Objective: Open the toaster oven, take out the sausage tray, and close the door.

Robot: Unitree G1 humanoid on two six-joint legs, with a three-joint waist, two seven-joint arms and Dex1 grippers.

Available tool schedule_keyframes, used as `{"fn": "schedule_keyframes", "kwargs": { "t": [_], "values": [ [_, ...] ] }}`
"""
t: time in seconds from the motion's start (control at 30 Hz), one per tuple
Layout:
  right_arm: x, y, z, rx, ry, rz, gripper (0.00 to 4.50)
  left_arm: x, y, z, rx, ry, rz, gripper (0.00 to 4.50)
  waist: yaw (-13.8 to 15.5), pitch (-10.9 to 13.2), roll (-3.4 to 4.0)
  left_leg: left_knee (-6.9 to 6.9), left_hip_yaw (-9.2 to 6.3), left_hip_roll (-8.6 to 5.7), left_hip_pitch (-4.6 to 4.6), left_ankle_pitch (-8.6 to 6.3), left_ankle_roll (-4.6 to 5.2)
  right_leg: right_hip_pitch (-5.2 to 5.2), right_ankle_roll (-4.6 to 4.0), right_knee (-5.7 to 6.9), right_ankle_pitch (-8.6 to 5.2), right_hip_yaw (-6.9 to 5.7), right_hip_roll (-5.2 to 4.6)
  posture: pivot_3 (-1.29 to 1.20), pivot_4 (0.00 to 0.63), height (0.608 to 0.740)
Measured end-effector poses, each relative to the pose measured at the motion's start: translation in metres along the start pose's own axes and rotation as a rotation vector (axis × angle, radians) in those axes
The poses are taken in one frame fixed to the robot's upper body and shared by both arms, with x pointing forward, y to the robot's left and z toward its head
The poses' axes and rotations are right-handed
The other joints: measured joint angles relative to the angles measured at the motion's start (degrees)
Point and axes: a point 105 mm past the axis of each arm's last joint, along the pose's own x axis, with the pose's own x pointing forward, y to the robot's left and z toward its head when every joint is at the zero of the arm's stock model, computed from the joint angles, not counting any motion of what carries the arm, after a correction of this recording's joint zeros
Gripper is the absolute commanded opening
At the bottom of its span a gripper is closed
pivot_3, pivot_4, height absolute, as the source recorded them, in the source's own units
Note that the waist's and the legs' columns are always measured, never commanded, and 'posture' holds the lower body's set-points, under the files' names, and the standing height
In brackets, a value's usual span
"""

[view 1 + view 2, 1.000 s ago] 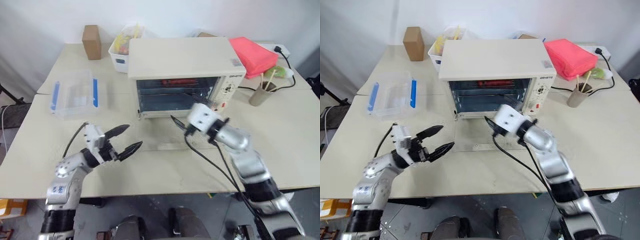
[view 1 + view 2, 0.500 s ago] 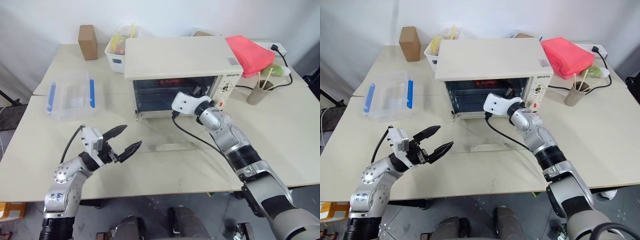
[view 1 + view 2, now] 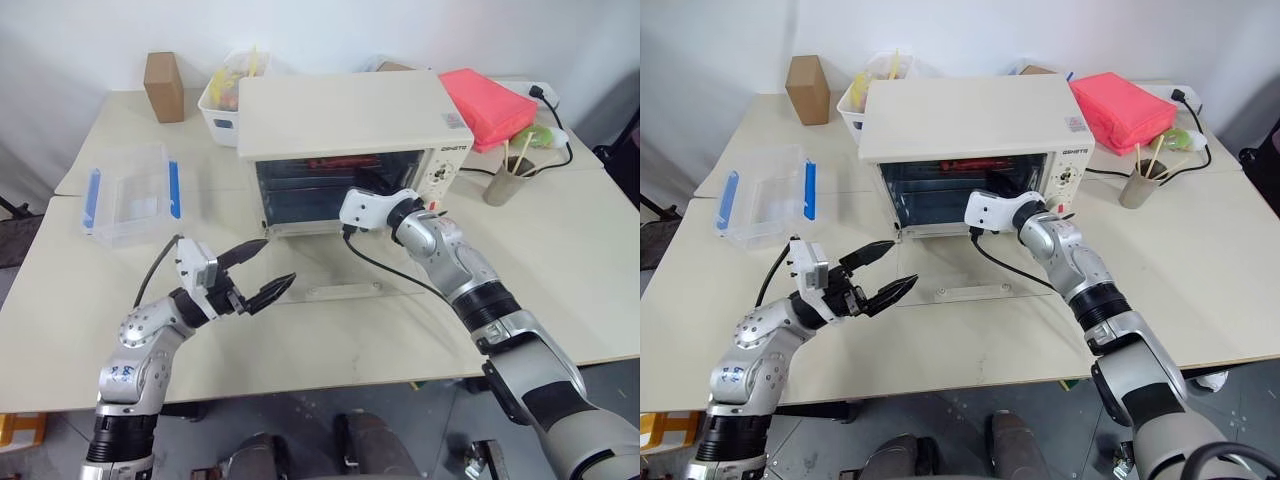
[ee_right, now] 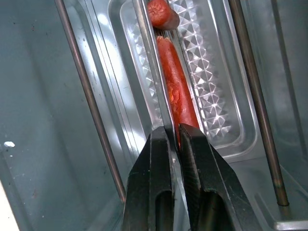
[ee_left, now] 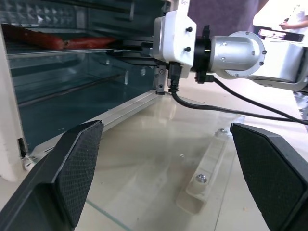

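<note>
— Cream worktop (image 3: 560, 260), toaster oven (image 3: 345, 115) door (image 3: 330, 270) lying flat open: where was the sausage tray (image 4: 211, 96)?

— Inside; my right gripper (image 4: 174, 139) fingers pinched its rim to pull. Left gripper (image 3: 262, 270) waited, fingers apart.

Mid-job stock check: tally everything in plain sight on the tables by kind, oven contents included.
Toaster oven: 1
Sausage tray, inside the oven: 1
Plastic containers: 2, clear blue-clipped box and white bin
Cardboard box: 1
Red pouch: 1
Cup of sticks: 1
Total: 7
</note>
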Motion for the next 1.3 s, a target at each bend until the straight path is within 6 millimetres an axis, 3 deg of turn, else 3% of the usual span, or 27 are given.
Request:
{"fn": "schedule_keyframes", "kwargs": {
  "t": [0.43, 0.7, 1.0, 1.3],
  "values": [
    [0.0, -0.005, 0.014, -0.017, -0.038, 0.041, 0.0, 0.048, 0.042, 0.042, -0.02, -0.078, -0.096, 4.5, -1.2, 0.01, 0.0, -0.06, 0.16, 0.07, -0.3, 0.08, -0.13, -0.57, -0.03, 0.26, -0.02, 0.1, 0.13, 0.0, 0.15, 0.74],
    [-0.015, -0.002, 0.021, -0.041, -0.067, 0.088, 0.0, 0.048, 0.054, 0.044, -0.066, -0.043, -0.141, 4.5, -1.1, 0.01, -0.01, -0.04, 0.13, 0.16, -0.34, 0.16, -0.29, -0.72, -0.24, 0.5, -0.13, 0.09, 0.2, 0.0, 0.15, 0.74],
    [-0.051, 0.004, 0.029, -0.036, -0.079, 0.154, 0.0, 0.05, 0.057, 0.054, -0.237, -0.051, -0.221, 4.5, -0.5, 0.03, -0.03, -0.03, 0.08, 0.14, -0.34, 0.17, -0.32, -0.71, -0.27, 0.54, -0.15, 0.07, 0.21, 0.0, 0.15, 0.74],
    [-0.08, 0.011, 0.028, -0.05, -0.089, 0.211, 0.0, 0.05, 0.072, 0.059, -0.181, -0.064, -0.198, 4.5, 0.71, 0.04, -0.05, 0.07, 0.08, 0.08, -0.34, 0.17, -0.32, -0.67, -0.27, 0.56, -0.15, 0.06, 0.18, 0.0, 0.15, 0.74]
  ]
}}
